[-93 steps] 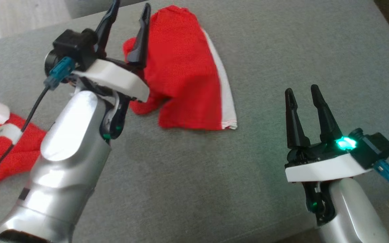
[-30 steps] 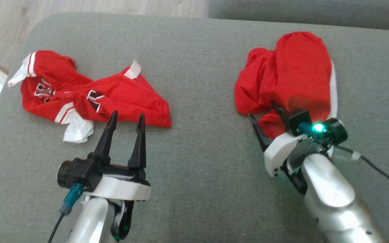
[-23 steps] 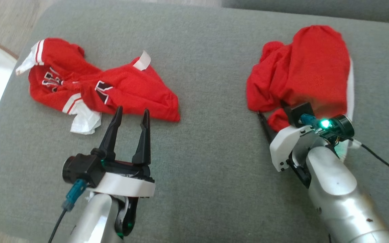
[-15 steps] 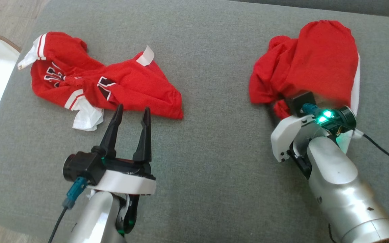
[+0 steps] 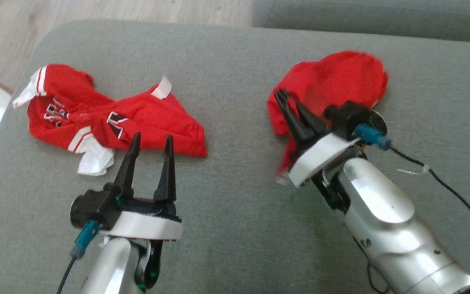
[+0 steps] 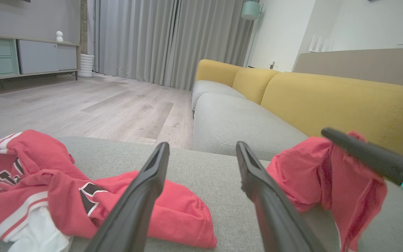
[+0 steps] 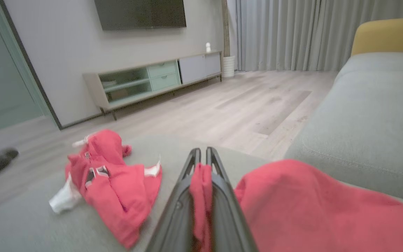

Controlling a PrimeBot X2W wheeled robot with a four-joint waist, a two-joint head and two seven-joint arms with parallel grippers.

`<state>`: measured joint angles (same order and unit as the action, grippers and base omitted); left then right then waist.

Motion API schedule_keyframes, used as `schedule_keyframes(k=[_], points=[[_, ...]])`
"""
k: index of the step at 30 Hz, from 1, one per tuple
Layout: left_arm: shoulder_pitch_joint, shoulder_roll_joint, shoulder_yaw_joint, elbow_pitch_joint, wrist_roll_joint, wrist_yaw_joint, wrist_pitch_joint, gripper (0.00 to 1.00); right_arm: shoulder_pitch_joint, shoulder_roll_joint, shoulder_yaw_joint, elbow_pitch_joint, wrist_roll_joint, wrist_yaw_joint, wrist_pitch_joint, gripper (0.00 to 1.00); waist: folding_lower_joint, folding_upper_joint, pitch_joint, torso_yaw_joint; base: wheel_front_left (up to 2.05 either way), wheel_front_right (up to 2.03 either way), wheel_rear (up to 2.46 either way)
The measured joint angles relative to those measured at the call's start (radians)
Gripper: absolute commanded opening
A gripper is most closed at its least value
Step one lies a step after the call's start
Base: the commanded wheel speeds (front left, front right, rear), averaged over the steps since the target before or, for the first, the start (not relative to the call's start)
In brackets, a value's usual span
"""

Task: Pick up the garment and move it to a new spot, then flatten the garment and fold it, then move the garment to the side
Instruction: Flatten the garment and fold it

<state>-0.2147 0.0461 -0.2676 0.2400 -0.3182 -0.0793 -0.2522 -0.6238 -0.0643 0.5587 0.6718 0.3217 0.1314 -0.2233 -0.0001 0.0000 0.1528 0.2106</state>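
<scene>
The garment in the right gripper is red with white trim. The jersey, just ahead of the left gripper, is red too, with white stripes on the trim, a white lining and black letters edged in white. Both grippers have black fingers, a white plate, a silver arm and a teal plug. The cushion under them is grey-green. Beyond the left fingertips the sofa back is yellow, the floor is pale wood and the curtain is grey.

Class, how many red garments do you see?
2. A lettered red jersey lies at the left; a red garment with white trim at the right, pinched in the right gripper.
</scene>
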Motion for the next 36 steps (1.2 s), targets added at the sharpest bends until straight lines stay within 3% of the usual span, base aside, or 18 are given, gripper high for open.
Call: schedule_keyframes(k=[5, 10, 16, 22, 23, 24, 25, 27, 31, 36], points=[[0.034, 0.0, 0.02, 0.0, 0.01, -0.001, 0.0, 1.0, -0.03, 0.001, -0.023, -0.147, 0.184, 0.0, -0.016, 0.0, -0.0001, 0.0, -0.031, -0.035, 0.0, 0.0, 0.0], [0.054, 0.0, 0.031, -0.002, 0.011, -0.002, 0.0, 1.0, -0.049, 0.001, -0.188, -0.181, 0.337, 0.0, 0.007, 0.0, -0.0001, 0.0, -0.05, -0.072, 0.0, 0.0, 0.0], [0.058, 0.0, 0.02, -0.007, 0.011, -0.009, 0.0, 1.0, -0.007, -0.045, -0.457, -0.06, 0.232, 0.0, 0.06, 0.0, -0.0001, 0.0, -0.043, -0.098, 0.0, 0.0, 0.0], [0.056, 0.0, 0.015, -0.006, 0.012, -0.01, 0.0, 1.0, 0.078, -0.103, -0.741, 0.067, -0.01, 0.0, 0.126, 0.0, 0.0001, 0.0, -0.026, -0.127, 0.0, 0.0, 0.0], [0.056, 0.0, 0.015, -0.005, 0.012, -0.01, 0.0, 1.0, 0.085, -0.109, -0.787, 0.09, -0.072, 0.0, 0.146, 0.25, 0.0001, 0.0, -0.025, -0.132, 0.0, 0.0, 0.0], [0.056, 0.0, 0.014, -0.004, 0.012, -0.01, 0.0, 1.0, 0.089, -0.107, -0.839, 0.104, -0.124, 0.0, 0.154, 0.8, 0.0002, 0.0, -0.024, -0.137, 0.0, 0.0, 0.0], [0.055, 0.0, 0.012, -0.004, 0.011, -0.01, 0.0, 1.0, 0.093, -0.103, -0.882, 0.108, -0.165, 0.0, 0.16, 1.0, 0.0001, 0.0, -0.022, -0.142, 0.0, 0.0, 0.0], [0.054, 0.0, 0.01, -0.004, 0.011, -0.01, 0.0, 1.0, 0.096, -0.076, -0.924, 0.092, -0.245, 0.0, 0.16, 1.0, 0.0001, 0.0, -0.021, -0.152, 0.0, 0.0, 0.0], [0.053, 0.0, 0.01, -0.004, 0.012, -0.01, 0.0, 1.0, 0.096, -0.011, -0.915, 0.034, -0.305, 0.0, 0.139, 1.0, 0.0001, 0.0, -0.022, -0.167, 0.0, 0.0, 0.0], [0.051, 0.0, 0.011, -0.005, 0.011, -0.01, 0.0, 1.0, 0.114, 0.008, -0.738, -0.1, -0.3, 0.0, 0.057, 1.0, 0.0001, 0.0, -0.033, -0.184, 0.0, 0.0, 0.0]])
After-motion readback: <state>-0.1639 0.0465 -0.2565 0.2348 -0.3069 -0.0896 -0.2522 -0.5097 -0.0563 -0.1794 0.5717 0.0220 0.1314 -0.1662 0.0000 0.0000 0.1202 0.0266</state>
